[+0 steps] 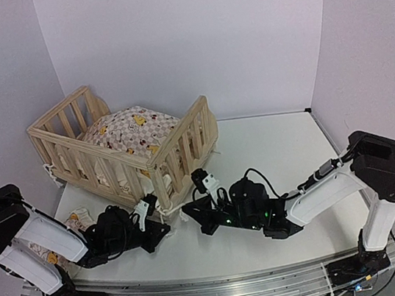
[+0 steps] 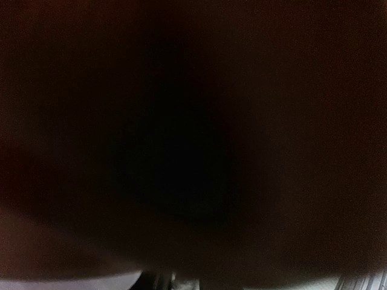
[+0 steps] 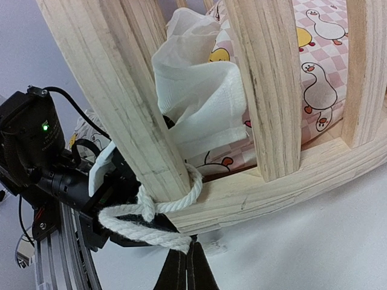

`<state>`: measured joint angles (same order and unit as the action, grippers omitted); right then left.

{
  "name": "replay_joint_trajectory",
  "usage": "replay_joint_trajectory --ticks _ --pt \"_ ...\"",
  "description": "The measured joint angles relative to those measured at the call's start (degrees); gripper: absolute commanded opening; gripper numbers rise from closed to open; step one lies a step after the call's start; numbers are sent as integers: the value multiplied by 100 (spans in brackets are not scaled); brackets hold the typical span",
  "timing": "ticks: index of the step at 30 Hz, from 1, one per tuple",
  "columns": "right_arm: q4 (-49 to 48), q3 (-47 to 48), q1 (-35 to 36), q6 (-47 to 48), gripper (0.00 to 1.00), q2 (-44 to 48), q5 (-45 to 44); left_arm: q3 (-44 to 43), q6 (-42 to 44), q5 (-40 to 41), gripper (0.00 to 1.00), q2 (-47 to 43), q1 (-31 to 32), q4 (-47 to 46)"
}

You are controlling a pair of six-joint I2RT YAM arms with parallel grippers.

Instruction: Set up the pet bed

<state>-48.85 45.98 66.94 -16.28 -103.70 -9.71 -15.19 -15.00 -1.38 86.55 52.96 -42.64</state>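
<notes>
Left gripper (image 1: 149, 209) — jaws nearly shut — sits at the near corner post (image 3: 121, 90) of the pet bed frame (image 3: 290, 181): stiff, light pine, on the table (image 1: 281, 158), left of centre. The soft cushion (image 1: 131, 124) lies inside. The limp tie string (image 3: 146, 208) — best gripped near its knot — loops the post. The right gripper (image 3: 186, 266), fingers pressed together, touches it.

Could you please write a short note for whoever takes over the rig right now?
Right gripper: shut, its tips at the end of the tie string below the near corner post of the frame; a firm pinch cannot be confirmed.
Left gripper: beside the same post; nearly shut, its wrist view is dark.
Things: cushion lies inside the frame on the table; the string is looped round the post and crossed over itself.
Done: cushion in, string wrapped.
Left: probably tighten this knot, then check the other ties, one of which shows at the frame's left corner.
</notes>
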Motion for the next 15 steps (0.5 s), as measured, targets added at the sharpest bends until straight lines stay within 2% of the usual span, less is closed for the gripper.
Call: replay_joint_trajectory --ticks 4,9,15 --pt "2 -13 0 12 0 0 -19 -53 -165 -40 0 -23 -5 102" --pt "40 -56 -35 55 0 140 -172 -325 -1000 -201 0 -473 -3 1298" --pt "353 -112 -154 469 0 1127 -587 -377 -1500 -462 0 -965 37 2128"
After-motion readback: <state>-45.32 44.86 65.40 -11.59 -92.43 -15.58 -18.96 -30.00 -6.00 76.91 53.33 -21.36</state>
